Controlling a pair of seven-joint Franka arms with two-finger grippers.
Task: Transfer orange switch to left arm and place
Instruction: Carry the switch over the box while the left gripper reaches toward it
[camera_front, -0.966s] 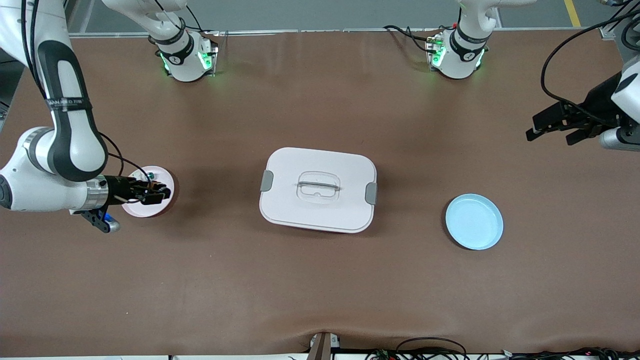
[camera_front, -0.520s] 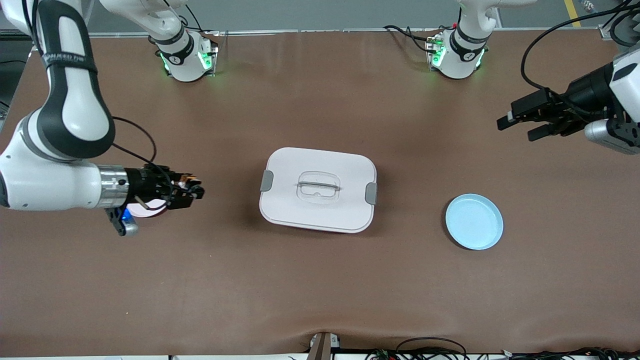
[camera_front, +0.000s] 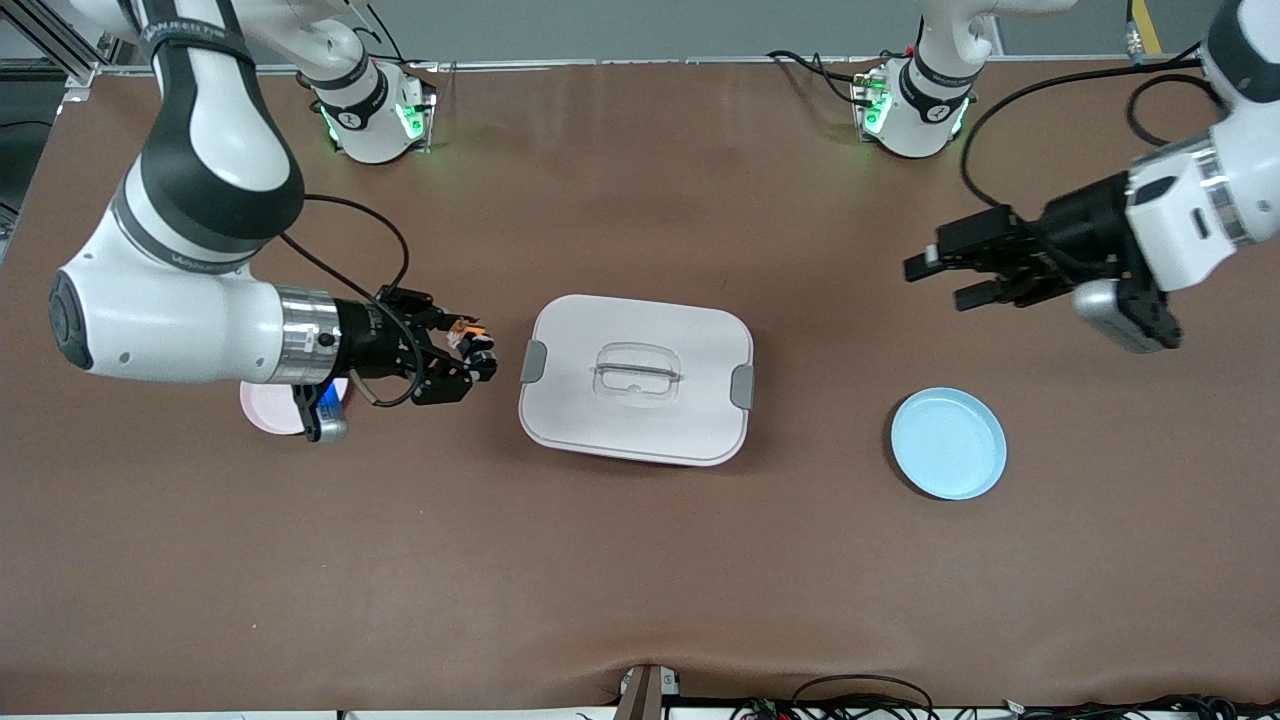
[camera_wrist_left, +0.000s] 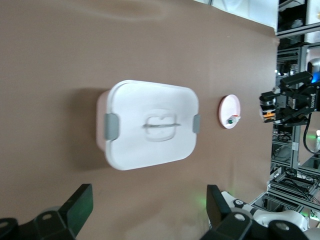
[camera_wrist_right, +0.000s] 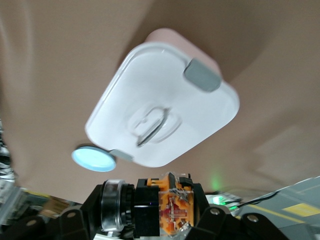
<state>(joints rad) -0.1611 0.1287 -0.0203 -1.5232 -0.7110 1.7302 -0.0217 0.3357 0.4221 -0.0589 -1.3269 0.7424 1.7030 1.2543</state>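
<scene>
Orange switch is held clamped in the right gripper at centre-left, just short of the box; the open left gripper, upper right, awaits a handover likely routed above the lid.

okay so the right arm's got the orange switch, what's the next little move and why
Probably carry it up over the box toward the open left gripper. The right gripper is shut on the orange switch just beside the box's clip, which stands between the two arms.
</scene>
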